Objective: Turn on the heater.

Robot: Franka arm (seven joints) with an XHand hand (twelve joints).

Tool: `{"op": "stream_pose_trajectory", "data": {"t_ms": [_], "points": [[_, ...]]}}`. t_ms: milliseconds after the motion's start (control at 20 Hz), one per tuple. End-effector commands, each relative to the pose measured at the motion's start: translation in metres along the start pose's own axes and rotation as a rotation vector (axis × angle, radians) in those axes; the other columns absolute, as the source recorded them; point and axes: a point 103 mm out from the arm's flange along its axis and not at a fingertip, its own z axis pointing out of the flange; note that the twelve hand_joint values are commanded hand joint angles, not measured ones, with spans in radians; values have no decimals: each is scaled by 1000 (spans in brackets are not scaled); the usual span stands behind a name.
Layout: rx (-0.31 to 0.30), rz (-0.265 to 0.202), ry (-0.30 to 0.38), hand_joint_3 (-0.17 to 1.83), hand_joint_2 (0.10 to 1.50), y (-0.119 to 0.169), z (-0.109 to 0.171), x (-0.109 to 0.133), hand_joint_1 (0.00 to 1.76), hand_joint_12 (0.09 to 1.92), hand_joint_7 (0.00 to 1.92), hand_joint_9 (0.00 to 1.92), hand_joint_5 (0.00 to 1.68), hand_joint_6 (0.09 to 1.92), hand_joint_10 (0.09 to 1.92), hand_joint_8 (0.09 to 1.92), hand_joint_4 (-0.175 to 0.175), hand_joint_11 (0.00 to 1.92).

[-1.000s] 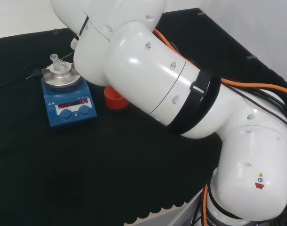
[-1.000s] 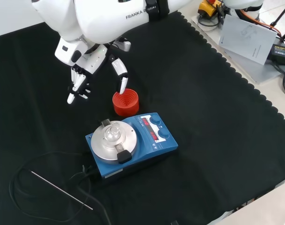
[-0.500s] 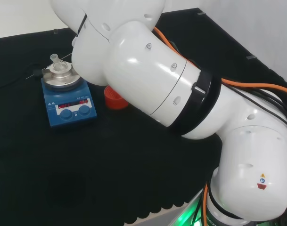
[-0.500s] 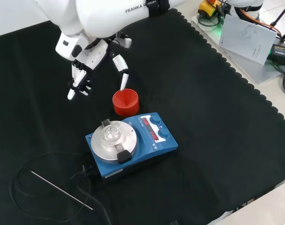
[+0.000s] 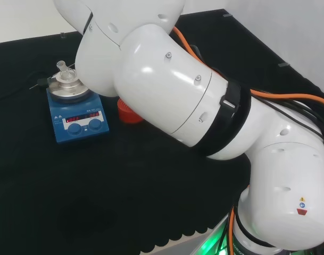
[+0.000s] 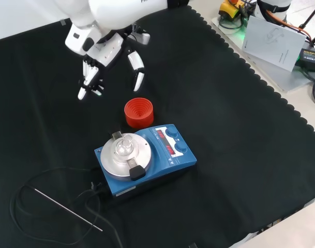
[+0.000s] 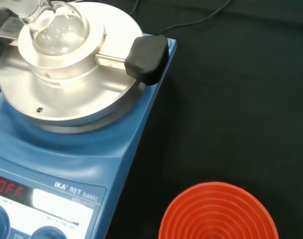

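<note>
Since the earlier frames the hand [image 6: 103, 49] has risen and drawn back from the red ribbed stand [image 6: 138, 113], so that in the front view its fingers [image 6: 138, 80] now hang clear above and behind the stand rather than just over its rim. The fingers are straight and spread, pointing down at the cloth, and they hold nothing. Below and in front of the fingertips, just past the red stand, sits the heater [image 6: 146, 159], a blue box on the black-clothed tabletop [image 6: 240, 129]; the stand is just beside the heater's back edge, between it and the fingers. On the heater's round metal plate [image 6: 125, 155] rests a clear glass flask [image 6: 124, 145] in a metal block with a black-knobbed handle [image 6: 136, 172]. Its two blue knobs [image 6: 176, 141] and red display [image 6: 164, 143] face to the right in the front view, on the side nearer the fingers than the plate is. From the heater's far end, away from the fingers, a black cable [image 6: 48, 178] loops over the cloth, and a thin metal rod [image 6: 68, 209] lies near it. In the head view the heater [image 5: 76, 117] stands at the left with its lit display toward the camera, the red stand [image 5: 128, 113] just to its right, partly behind the arm's white links [image 5: 172, 85]. The wrist view looks down on the heater [image 7: 66, 149], the flask [image 7: 56, 25] and the red stand [image 7: 218, 211].
</note>
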Motion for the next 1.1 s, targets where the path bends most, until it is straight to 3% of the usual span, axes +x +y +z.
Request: {"op": "stream_pose_trajectory", "data": {"t_ms": [50, 350, 500, 700, 900, 1100], "points": [[-26, 34, 24, 878, 488, -43, -10, -4, 844, 1322, 699, 858, 159, 87, 880, 951, -40, 809], [-51, 61, 27, 991, 516, -83, -5, -6, 1112, 1261, 1075, 1107, 170, 87, 849, 936, -36, 975], [-61, 60, 23, 991, 509, -98, 0, -6, 1363, 1205, 1198, 1252, 197, 87, 833, 962, -53, 1114], [-55, 44, 34, 1101, 448, -115, 9, -8, 1426, 1142, 1232, 1340, 223, 87, 829, 1020, -62, 1221], [-44, 13, 34, 1134, 388, -133, 19, -6, 1551, 1098, 1226, 1285, 242, 87, 934, 1093, -69, 1248], [-53, 13, 29, 1227, 359, -152, 27, 0, 1570, 1063, 1203, 1246, 264, 87, 1061, 1215, -73, 1228]]}}
